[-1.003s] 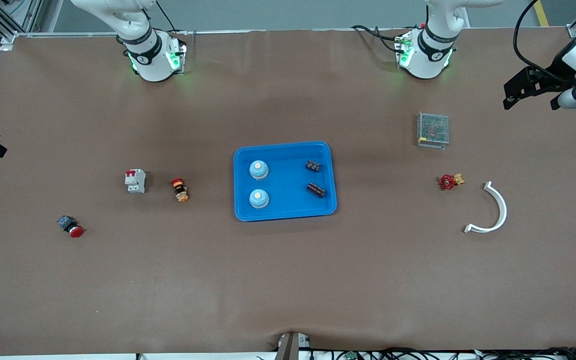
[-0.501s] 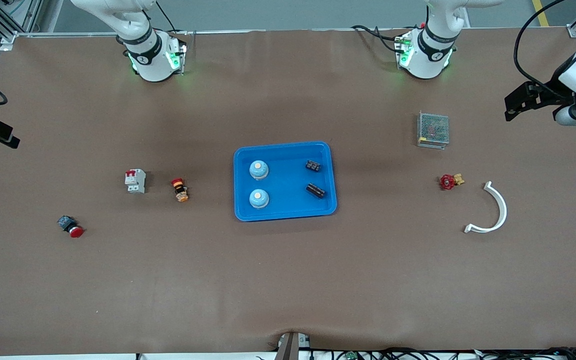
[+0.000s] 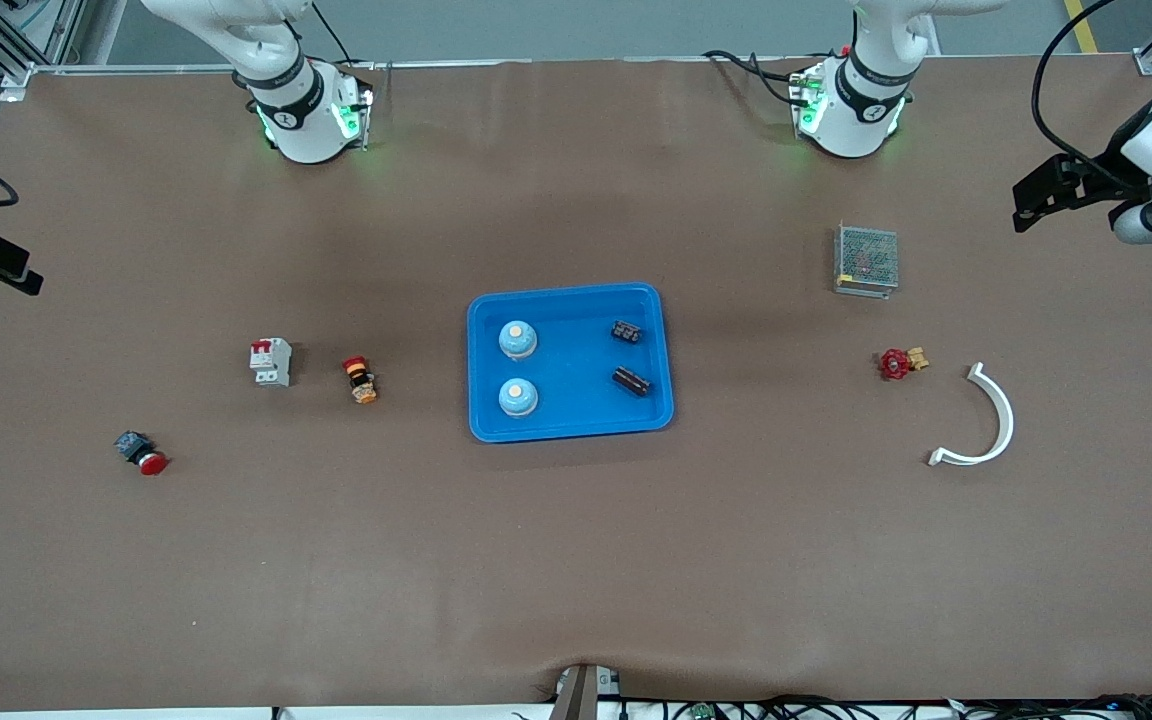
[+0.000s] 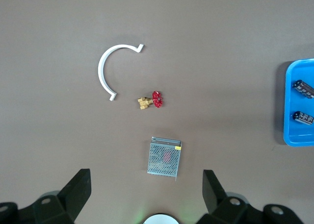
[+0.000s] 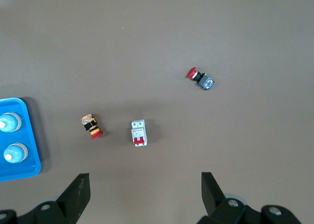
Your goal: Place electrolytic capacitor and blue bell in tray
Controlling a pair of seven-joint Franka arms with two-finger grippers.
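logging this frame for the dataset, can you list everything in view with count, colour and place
tray: 1, bright blue, middle of the table
blue bells: 2, pale blue with cream tops, in the tray toward the right arm's end
electrolytic capacitors: 2, dark, in the tray toward the left arm's end
circuit breaker: 1, white and red, toward the right arm's end
push button: 1, red, black and orange, between breaker and tray
emergency stop button: 1, red and grey, nearer the front camera than the breaker
mesh box: 1, grey metal, toward the left arm's end
valve: 1, red and brass, nearer the front camera than the mesh box
curved clip: 1, white, beside the valve
left gripper: open, over the mesh box, waiting
right gripper: open, over the table near the breaker, waiting
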